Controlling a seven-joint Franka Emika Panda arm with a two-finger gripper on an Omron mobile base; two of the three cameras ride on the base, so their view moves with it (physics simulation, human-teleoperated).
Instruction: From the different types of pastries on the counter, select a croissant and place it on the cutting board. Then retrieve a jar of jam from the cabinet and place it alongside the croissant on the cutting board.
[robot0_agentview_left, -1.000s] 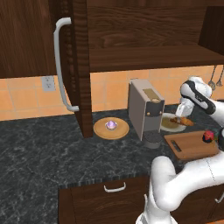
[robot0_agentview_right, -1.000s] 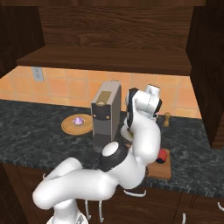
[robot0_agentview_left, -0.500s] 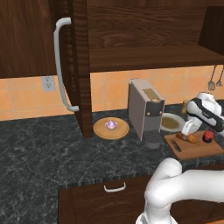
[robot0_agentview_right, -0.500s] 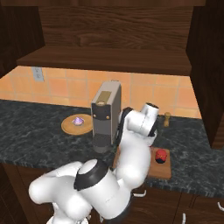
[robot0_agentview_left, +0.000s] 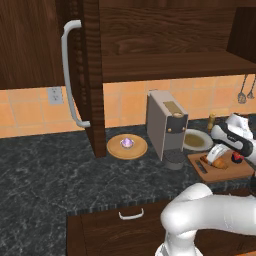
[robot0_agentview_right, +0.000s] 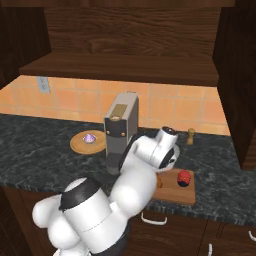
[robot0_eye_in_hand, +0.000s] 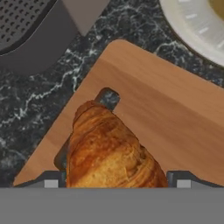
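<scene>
Dark marbled counter (robot0_agentview_left: 50, 170) beneath an open wall cabinet (robot0_agentview_left: 30, 45) with a pale bar handle (robot0_agentview_left: 70, 75). At right lies the cutting board (robot0_agentview_left: 235, 170). The gripper (robot0_agentview_left: 216, 156) hangs low over the board's left end, its fingers (robot0_eye_in_hand: 51, 183) spread on either side of the croissant (robot0_eye_in_hand: 109, 151), which covers part of the handle slot (robot0_eye_in_hand: 107, 97). The jar of jam (robot0_agentview_right: 184, 177) stands on the board's right part. A cupcake (robot0_agentview_left: 128, 143) sits on the round wooden plate (robot0_agentview_left: 116, 150), left of the coffee machine (robot0_agentview_left: 165, 127).
</scene>
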